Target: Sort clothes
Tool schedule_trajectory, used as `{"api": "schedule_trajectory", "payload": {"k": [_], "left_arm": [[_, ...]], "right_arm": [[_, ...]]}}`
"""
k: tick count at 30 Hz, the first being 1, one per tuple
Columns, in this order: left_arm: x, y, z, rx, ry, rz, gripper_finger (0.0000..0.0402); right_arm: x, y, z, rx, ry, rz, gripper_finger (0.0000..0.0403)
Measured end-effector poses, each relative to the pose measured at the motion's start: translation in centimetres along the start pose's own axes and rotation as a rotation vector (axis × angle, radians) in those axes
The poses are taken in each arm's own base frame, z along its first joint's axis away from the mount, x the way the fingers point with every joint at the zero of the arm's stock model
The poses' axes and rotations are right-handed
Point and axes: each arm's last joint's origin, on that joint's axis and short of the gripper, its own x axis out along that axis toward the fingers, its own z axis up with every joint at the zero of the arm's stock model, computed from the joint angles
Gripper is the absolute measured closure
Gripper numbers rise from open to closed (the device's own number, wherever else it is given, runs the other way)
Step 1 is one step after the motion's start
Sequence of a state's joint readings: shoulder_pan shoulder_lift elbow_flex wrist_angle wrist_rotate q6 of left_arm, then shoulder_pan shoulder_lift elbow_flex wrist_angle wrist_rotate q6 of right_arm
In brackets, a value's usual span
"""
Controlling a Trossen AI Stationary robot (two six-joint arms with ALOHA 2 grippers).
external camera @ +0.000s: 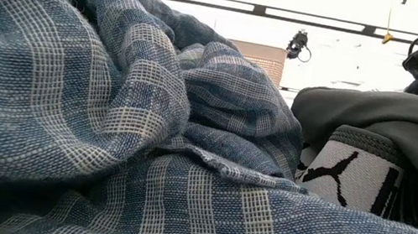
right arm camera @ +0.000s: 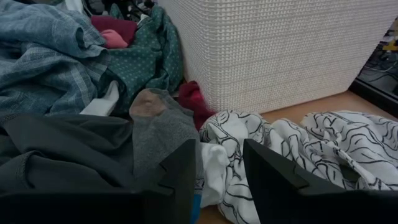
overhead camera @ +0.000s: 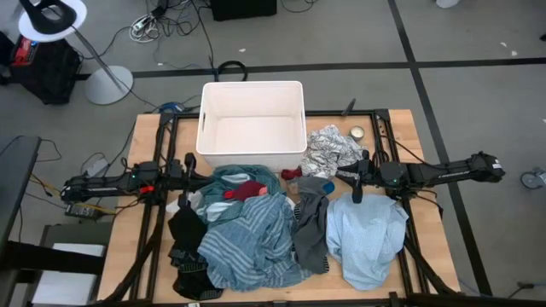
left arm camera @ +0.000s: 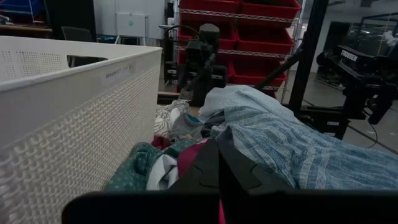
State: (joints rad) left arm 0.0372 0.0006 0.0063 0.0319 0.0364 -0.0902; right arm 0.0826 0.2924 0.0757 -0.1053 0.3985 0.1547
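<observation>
The clothes lie heaped on the table's near half: a blue-striped garment [overhead camera: 247, 239], a light blue one [overhead camera: 367, 234], a grey one [overhead camera: 311, 226], black ones [overhead camera: 186, 230], a teal one [overhead camera: 235, 179] with a red piece [overhead camera: 247, 189] on it, and a white-grey patterned one [overhead camera: 331, 149] beside the white tub [overhead camera: 252, 124]. My left gripper [overhead camera: 194, 170] is shut, just above the teal and red clothes [left arm camera: 186, 155]. My right gripper [right arm camera: 221, 168] is open over the patterned garment [right arm camera: 298, 143] and a grey sock [right arm camera: 155, 118], with a white cloth [right arm camera: 214, 163] showing between its fingers.
The tub stands empty at the table's far middle, its wall close beside both grippers [left arm camera: 68, 112] [right arm camera: 273, 50]. A small round tin [overhead camera: 357, 132] lies at the far right. In the low view the striped cloth [external camera: 107, 117] and a grey waistband [external camera: 353, 171] block most of the sight.
</observation>
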Motion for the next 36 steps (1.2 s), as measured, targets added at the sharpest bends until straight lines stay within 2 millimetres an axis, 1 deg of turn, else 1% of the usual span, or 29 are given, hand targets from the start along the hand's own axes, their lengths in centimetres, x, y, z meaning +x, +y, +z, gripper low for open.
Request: {"api": "schedule_trajectory", "payload": {"k": [32,36], "left_arm": [[0.0,0.0,0.01,0.0,0.0,0.0,0.0401],[0.0,0.0,0.0,0.0,0.0,0.0,0.0401]], "right_arm": [[0.0,0.01,0.07,0.004,-0.008,0.0,0.0269],[0.0,-0.03,0.34,0.056,-0.036,-0.021,0.0269]]}}
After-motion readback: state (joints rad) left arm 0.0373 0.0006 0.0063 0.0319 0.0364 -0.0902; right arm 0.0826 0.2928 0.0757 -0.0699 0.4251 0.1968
